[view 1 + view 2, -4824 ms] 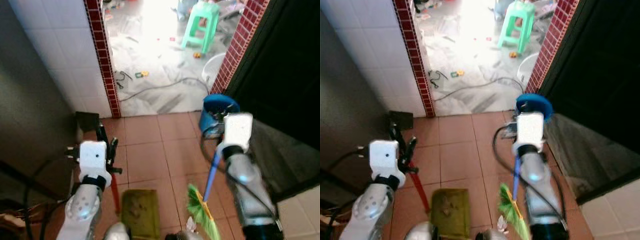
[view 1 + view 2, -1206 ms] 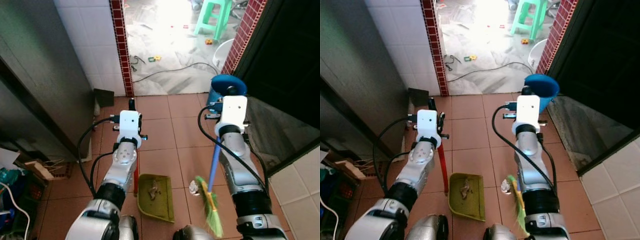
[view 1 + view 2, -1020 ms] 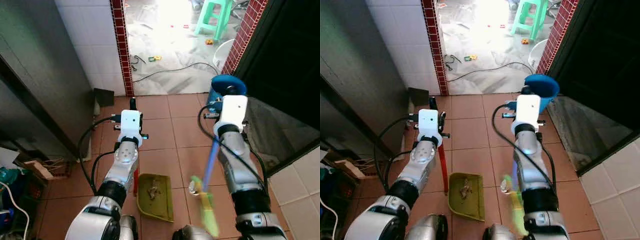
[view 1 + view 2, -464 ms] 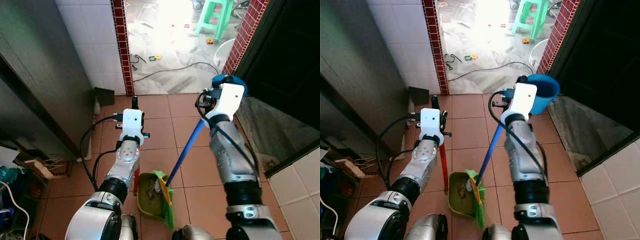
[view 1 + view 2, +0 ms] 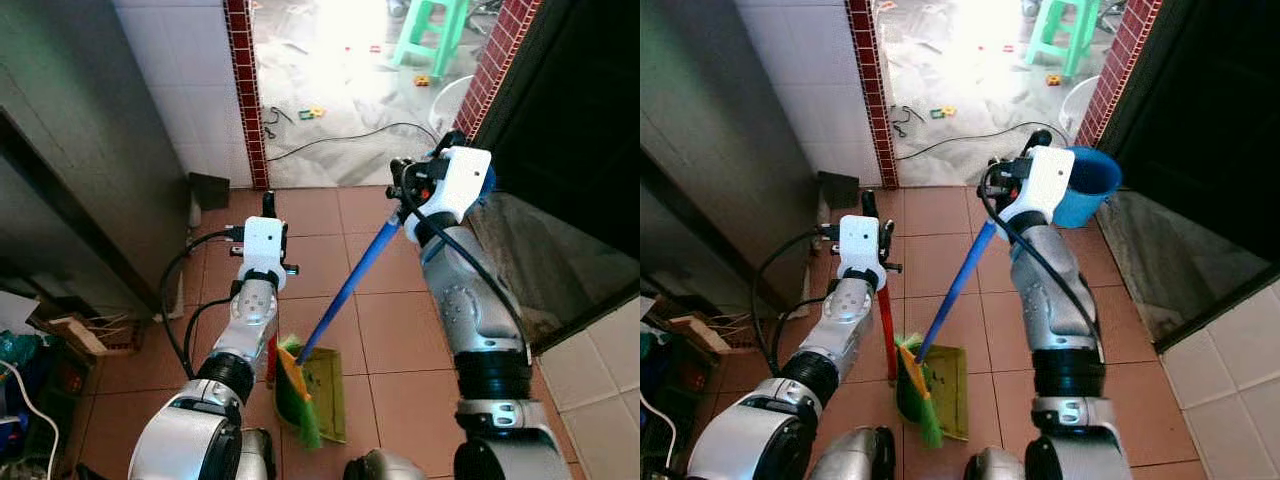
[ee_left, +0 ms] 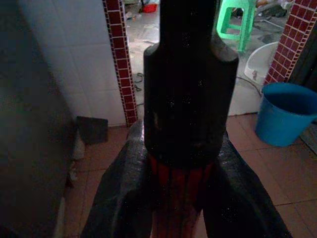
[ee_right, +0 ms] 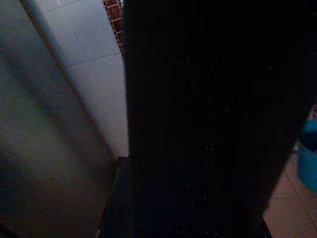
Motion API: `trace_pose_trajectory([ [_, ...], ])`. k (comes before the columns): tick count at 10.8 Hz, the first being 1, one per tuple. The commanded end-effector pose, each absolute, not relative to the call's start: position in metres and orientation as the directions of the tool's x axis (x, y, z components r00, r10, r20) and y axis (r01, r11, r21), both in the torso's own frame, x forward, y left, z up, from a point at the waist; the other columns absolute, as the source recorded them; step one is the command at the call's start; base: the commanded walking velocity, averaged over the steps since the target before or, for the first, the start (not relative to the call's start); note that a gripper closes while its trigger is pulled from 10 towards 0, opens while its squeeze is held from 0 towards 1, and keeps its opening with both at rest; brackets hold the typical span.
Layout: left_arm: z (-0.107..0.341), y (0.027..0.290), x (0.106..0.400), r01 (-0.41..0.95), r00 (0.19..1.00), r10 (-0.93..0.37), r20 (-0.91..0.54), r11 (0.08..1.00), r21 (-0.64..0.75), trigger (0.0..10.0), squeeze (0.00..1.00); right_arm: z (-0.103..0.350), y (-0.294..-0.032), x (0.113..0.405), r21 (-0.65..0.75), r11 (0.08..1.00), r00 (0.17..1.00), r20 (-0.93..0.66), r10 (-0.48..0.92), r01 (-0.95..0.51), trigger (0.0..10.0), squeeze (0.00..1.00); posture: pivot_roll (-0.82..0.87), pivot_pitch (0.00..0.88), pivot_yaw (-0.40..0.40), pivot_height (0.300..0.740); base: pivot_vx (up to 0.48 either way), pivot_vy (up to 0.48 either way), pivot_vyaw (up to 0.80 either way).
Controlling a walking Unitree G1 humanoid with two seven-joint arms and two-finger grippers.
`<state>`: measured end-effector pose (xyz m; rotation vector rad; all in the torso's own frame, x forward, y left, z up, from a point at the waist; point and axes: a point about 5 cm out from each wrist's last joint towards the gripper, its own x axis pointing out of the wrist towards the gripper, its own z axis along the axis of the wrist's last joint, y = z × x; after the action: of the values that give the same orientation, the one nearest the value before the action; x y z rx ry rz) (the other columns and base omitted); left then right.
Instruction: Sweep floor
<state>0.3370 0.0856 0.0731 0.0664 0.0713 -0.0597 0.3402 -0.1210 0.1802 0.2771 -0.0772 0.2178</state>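
My left gripper (image 5: 266, 207) is shut on the black-capped top of the dustpan's red handle (image 6: 181, 198), which stands upright. At its foot the green dustpan (image 5: 328, 390) rests on the terracotta tiles. My right gripper (image 5: 403, 188) is shut on the upper end of the broom's blue handle (image 5: 350, 285), which slants down to my left. The green bristles (image 5: 293, 395) lie over the pan's left part, beside the red handle. The right wrist view is almost black, with a dark shaft (image 7: 208, 124) across it.
A blue bucket (image 5: 1087, 190) stands just behind my right wrist by the dark doorway. Ahead, a red-tiled door frame (image 5: 246, 95) opens onto a bright floor with a cable (image 5: 340, 140) and a green stool (image 5: 440, 30). Clutter (image 5: 60, 330) lies at my left.
The broom head has swept left from beside the pan, across the tiles and onto the dustpan. The small white scrap is no longer on the floor. My right gripper has swung forward and left.
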Motion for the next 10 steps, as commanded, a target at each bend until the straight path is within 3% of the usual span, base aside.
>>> trace_pose_trajectory([
  [1,0.071,0.084,0.337,0.081,0.993,-0.074,-0.089,0.993,0.084,10.0,0.0,0.2,-0.119,0.341,0.24,0.934,0.956,0.189,0.222,-0.265,10.0,0.0,-0.06,0.074,-0.013,0.74,0.0,0.0,0.0],
  [5,0.076,0.092,0.339,0.051,0.997,-0.047,-0.063,0.997,0.052,10.0,0.0,0.187,-0.141,0.327,0.033,0.979,0.959,0.207,0.191,-0.202,10.0,0.0,-0.07,0.057,-0.003,0.74,0.0,0.0,0.0],
  [8,0.079,0.104,0.337,0.044,0.999,-0.041,-0.032,0.996,0.077,10.0,0.0,0.174,-0.15,0.321,0.051,0.992,0.977,0.189,0.101,-0.112,10.0,0.0,-0.05,0.058,0.028,0.74,0.0,0.0,0.0],
  [10,0.088,0.12,0.334,0.0,1.0,-0.002,0.012,0.996,0.088,10.0,0.0,0.169,-0.161,0.32,-0.008,1.0,0.983,0.18,0.022,-0.021,10.0,0.0,-0.05,0.061,0.035,0.74,0.0,0.0,0.0],
])
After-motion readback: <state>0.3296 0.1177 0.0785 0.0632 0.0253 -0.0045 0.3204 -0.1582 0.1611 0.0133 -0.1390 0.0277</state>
